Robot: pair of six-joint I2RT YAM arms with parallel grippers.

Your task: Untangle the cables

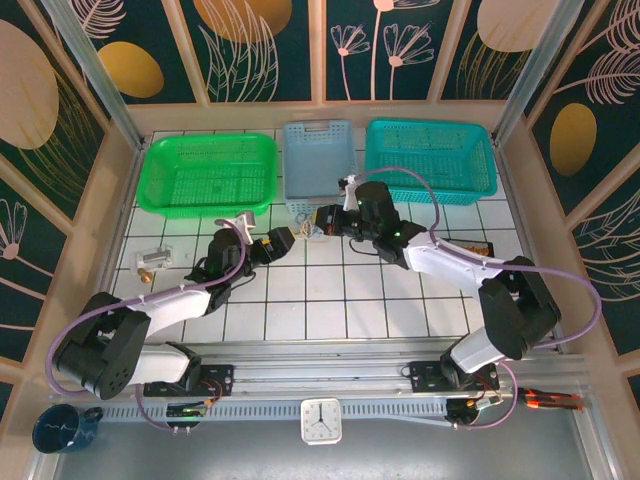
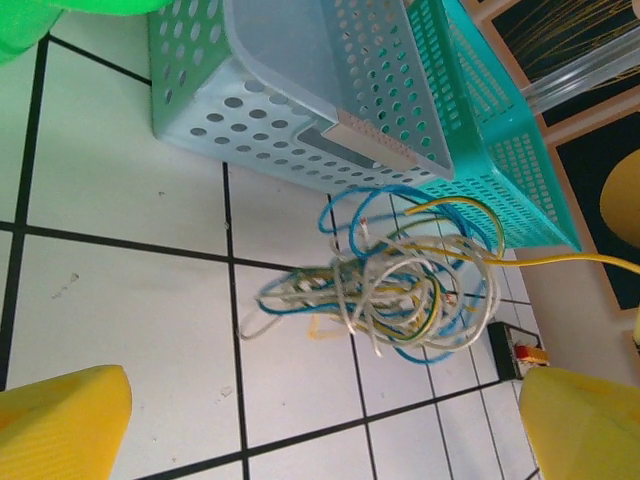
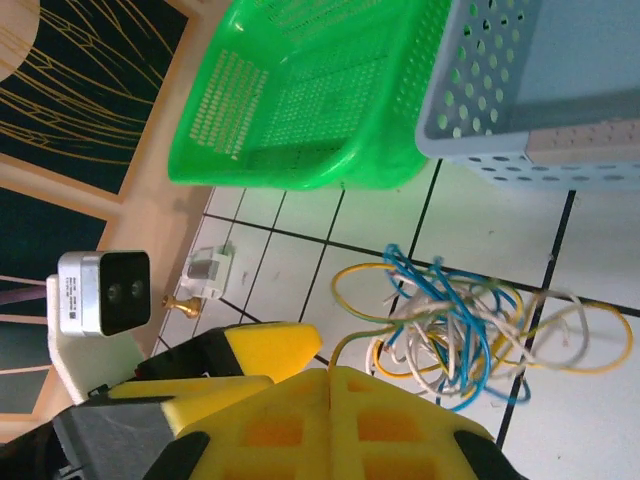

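Note:
The cables (image 1: 309, 232) hang as a small knot of whitish, blue and yellow cords over the white tiles, just in front of the pale blue basket. In the left wrist view the tangle (image 2: 400, 290) sits ahead of my left gripper (image 2: 325, 400), whose yellow fingers (image 2: 60, 420) stand wide apart with nothing between them. My right gripper (image 3: 332, 372) is shut, and a yellow strand (image 3: 350, 340) from the tangle (image 3: 470, 330) runs into the seam between its jaws. From above, the left gripper (image 1: 284, 241) and right gripper (image 1: 326, 220) flank the knot closely.
Along the back stand a green basket (image 1: 210, 172), a pale blue basket (image 1: 318, 160) and a teal basket (image 1: 430, 158). A small clear block with a brass knob (image 1: 152, 262) lies at the left. A dark box (image 1: 478, 250) sits at the right.

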